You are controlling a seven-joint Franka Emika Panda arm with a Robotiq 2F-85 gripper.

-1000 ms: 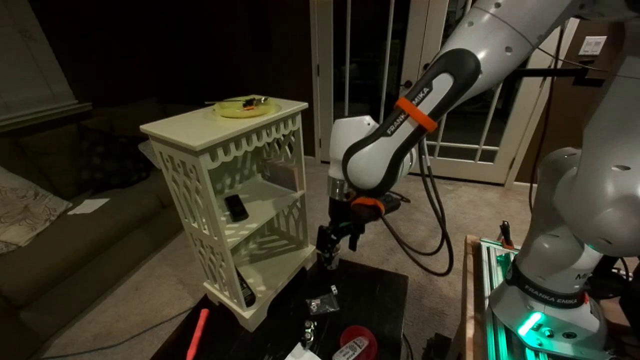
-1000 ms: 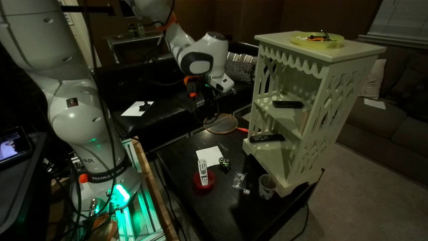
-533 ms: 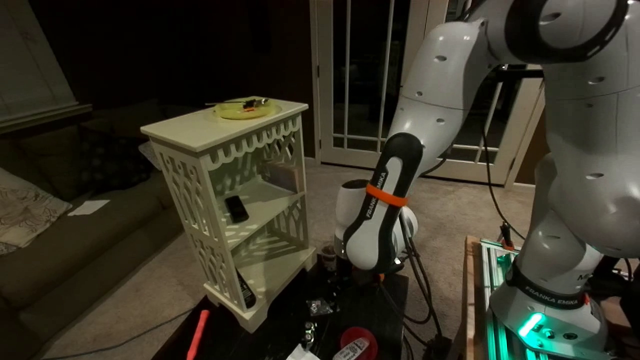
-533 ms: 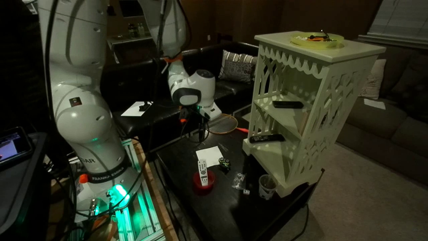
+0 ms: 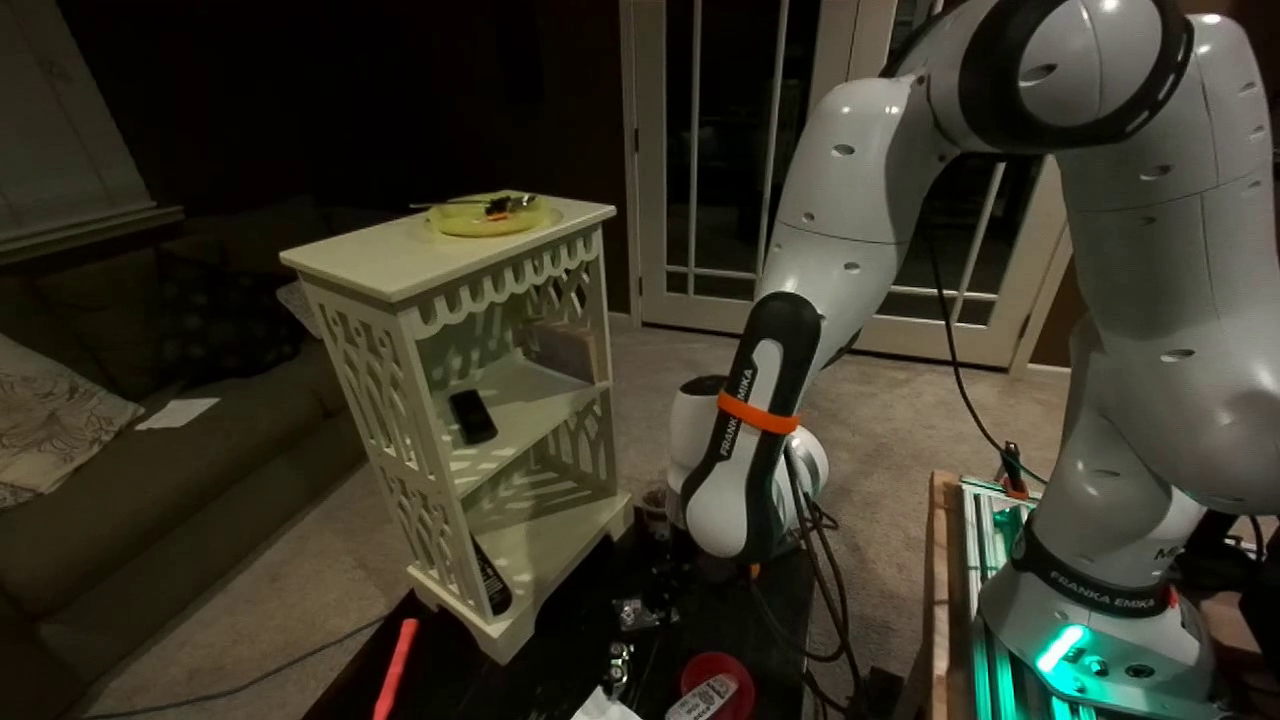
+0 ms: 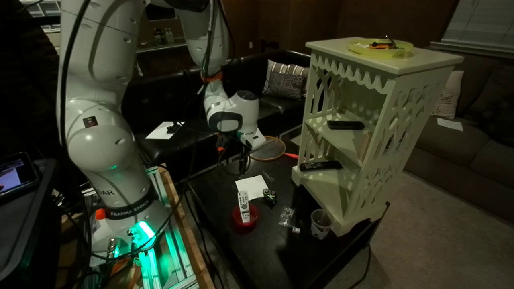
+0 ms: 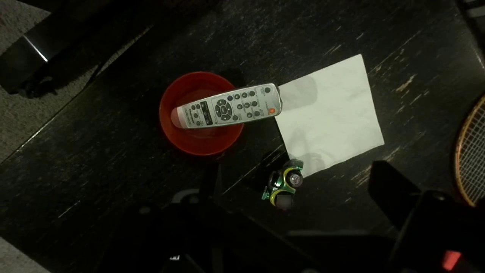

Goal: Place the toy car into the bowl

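Observation:
The toy car, green and yellow with dark wheels, sits on the black table at the corner of a white paper. It also shows in both exterior views. My gripper is open and empty in the wrist view, its fingers apart on either side of the car's image. In an exterior view the gripper hangs above the table, apart from the car. A red bowl stands near the car, with a silver remote resting across its rim. The bowl shows in both exterior views.
A white shelf unit stands on the table, with a yellow-green dish of items on top. Beside it are a cup and a small clear packet. White paper and a racket lie beyond the car.
The arm has come down and my gripper is lower over the table, mostly in the first half second. It has shifted only slightly since. The car, bowl and remote have not moved.

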